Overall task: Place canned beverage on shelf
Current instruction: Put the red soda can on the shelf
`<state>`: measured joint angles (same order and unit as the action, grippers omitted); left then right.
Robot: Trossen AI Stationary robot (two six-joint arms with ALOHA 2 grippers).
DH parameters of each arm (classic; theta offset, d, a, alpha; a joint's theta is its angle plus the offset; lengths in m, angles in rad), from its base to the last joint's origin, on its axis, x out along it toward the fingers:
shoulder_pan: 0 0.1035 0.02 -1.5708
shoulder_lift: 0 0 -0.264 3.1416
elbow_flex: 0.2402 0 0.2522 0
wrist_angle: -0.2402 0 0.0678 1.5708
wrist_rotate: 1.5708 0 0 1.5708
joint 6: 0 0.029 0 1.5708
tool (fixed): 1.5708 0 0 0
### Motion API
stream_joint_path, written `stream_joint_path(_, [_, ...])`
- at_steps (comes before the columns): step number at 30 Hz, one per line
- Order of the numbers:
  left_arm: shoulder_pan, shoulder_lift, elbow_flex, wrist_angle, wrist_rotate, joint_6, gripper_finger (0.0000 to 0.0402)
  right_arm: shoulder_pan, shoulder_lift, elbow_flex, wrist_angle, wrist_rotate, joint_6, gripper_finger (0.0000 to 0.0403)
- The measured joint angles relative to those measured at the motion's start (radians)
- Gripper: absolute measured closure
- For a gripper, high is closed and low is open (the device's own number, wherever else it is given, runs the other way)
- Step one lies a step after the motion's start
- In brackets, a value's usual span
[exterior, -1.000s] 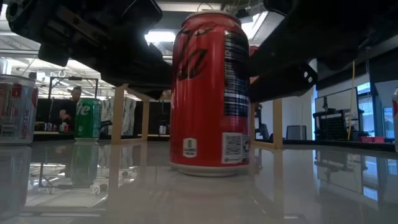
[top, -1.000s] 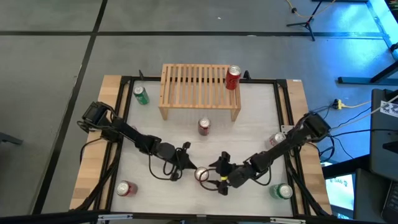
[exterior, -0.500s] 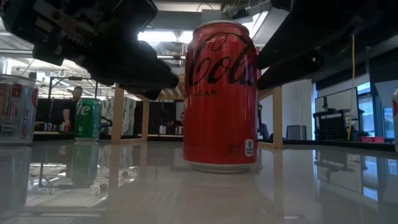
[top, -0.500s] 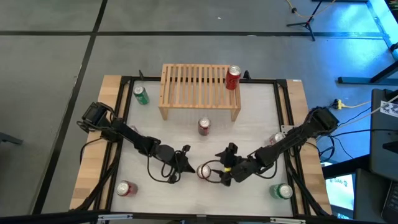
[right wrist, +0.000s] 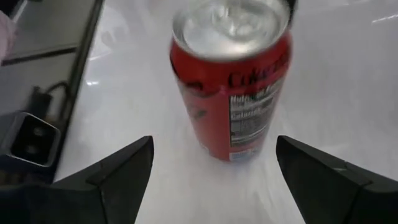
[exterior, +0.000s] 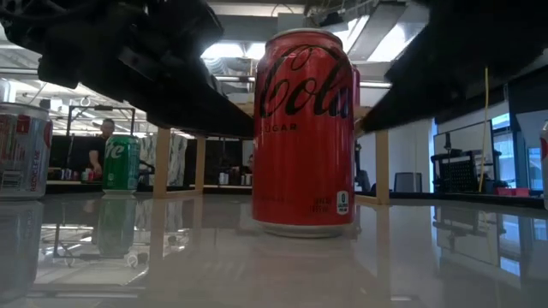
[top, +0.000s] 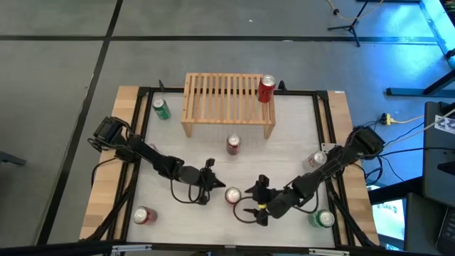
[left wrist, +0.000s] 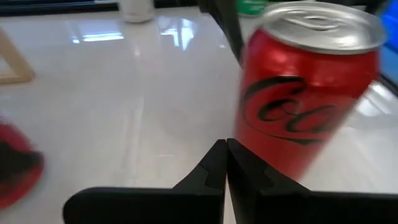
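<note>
Right, sweeping from my left side across, the green can (top: pixel 161 109) stands at the far-left corner, just beside the shelf (top: pixel 227 101), and a red-and-silver can (top: pixel 143 215) sits at the near-left corner. My left gripper (top: pixel 211 179) comes next, its fingers (left wrist: pixel 225 163) pressed together with nothing between them, tips pointing at the red cola can (top: pixel 232 195) from just beside it. That can is the one I'm after: it stands upright on the glossy white table (top: pixel 284 142), near the front middle, between my two grippers and well apart from the shelf. Another red can (top: pixel 233 145) stands nearer the shelf front, and one more red can (top: pixel 266 89) already sits on the slats at the shelf's right end.

My right gripper (top: pixel 255 203) is spread wide, lined up just on the can's right, the fingers not yet around it and touching nothing. In the right wrist view the can's tab is unopened, so I'd judge it full: fairly heavy, rigid in the wall, but smooth and round, so it could slip or twist in a loose pinch. I'd take it around the middle of the body, both pads flat on opposite sides, and squeeze firmly. Further right, two more cans (top: pixel 323 217) stand by the right arm
</note>
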<state>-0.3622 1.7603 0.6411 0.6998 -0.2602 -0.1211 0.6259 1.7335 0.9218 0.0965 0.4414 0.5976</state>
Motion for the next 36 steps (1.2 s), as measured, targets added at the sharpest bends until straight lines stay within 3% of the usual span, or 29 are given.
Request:
stream_joint_path(8, [-0.002,0.0,0.0,0.032,0.132,0.0,0.0398,-0.048,0.032,-0.001,0.022,0.057,-0.005,0.0068])
stream_joint_path(14, [-0.011,0.0,0.0,0.032,0.148,0.0,0.0398,-0.075,0.018,-0.001,-0.023,0.045,-0.006,0.0068])
stream_joint_path(22, [-0.012,0.0,0.0,0.034,0.158,0.0,0.0398,-0.092,-0.025,0.007,-0.198,0.116,0.002,0.0068])
stream_joint_path(29, [-0.011,0.0,0.0,0.021,0.143,0.001,0.0398,-0.07,-0.085,0.042,-0.419,0.054,0.104,0.0068])
stream_joint_path(33, [-0.011,0.0,0.0,-0.011,0.124,0.001,0.0398,-0.004,-0.073,0.043,-0.358,0.04,0.129,0.0068])
stream_joint_path(36, [-0.011,0.0,0.0,-0.019,0.071,0.001,0.0398,0.045,-0.021,0.044,-0.235,0.087,0.091,0.0068])
